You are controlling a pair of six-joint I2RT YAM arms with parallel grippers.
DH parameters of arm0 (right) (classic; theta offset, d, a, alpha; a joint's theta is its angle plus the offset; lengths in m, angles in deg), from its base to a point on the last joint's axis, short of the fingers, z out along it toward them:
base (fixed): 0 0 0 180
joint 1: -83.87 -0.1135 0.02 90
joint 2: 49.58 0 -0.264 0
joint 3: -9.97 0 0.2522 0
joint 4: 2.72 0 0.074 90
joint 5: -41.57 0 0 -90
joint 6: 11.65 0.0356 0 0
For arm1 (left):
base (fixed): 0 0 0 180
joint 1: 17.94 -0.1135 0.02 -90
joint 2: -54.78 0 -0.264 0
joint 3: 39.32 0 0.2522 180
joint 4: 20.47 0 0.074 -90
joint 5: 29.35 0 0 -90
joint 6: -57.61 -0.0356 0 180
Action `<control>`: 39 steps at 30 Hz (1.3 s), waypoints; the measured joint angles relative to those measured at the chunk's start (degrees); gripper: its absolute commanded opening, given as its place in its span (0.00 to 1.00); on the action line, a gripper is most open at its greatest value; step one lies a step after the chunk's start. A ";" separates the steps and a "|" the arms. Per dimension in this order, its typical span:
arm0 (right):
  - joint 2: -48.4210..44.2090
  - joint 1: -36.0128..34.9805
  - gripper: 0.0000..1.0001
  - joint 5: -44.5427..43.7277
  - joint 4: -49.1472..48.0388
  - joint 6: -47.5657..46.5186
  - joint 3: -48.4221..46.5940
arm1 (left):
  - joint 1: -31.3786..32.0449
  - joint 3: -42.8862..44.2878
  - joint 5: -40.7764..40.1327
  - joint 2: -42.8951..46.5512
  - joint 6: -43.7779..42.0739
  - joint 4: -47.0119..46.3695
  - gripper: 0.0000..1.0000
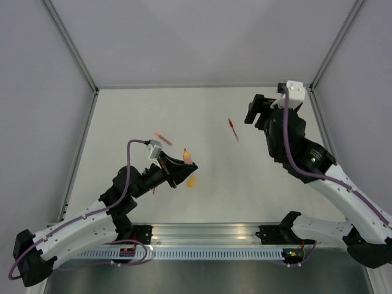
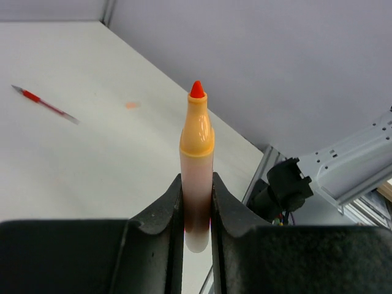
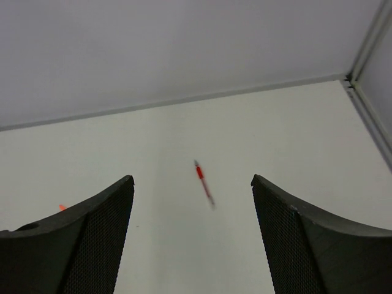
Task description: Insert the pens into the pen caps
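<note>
The orange pen (image 2: 196,153) is clamped by its barrel between the fingers of the left pincer (image 2: 196,184), with its red tip bared. The orange cap (image 1: 192,181) is seen on the bench (image 1: 245,196) just beside that pincer, on its near side. An orange-red pen (image 1: 162,136) lies near the pincer, to its far left, and the red pen (image 1: 233,129) well apart to its far right. The right pincer (image 3: 192,179) is spread wide with nothing between its fingers. The white bench is enclosed by grey walls (image 1: 202,37).

text: none legible | labels, brands: none | numbers, signs: none | orange pen (image 2: 196,144): no print legible
</note>
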 measured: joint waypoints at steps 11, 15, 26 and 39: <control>24.26 14.45 0.58 28.59 4.02 0.98 -2.34 | 0.00 -2.10 -12.28 14.49 -0.61 4.50 0.02; 25.00 12.17 0.57 35.15 0.94 8.96 6.71 | 0.00 -3.52 -19.56 21.59 -0.57 8.00 0.02; 40.85 -5.05 0.61 26.23 13.88 42.42 -2.56 | 0.00 -4.79 -34.25 29.77 -0.48 13.94 0.02; 60.94 -8.63 0.61 25.09 31.71 58.42 -21.88 | 0.00 -4.87 -37.11 34.18 -0.09 16.46 0.02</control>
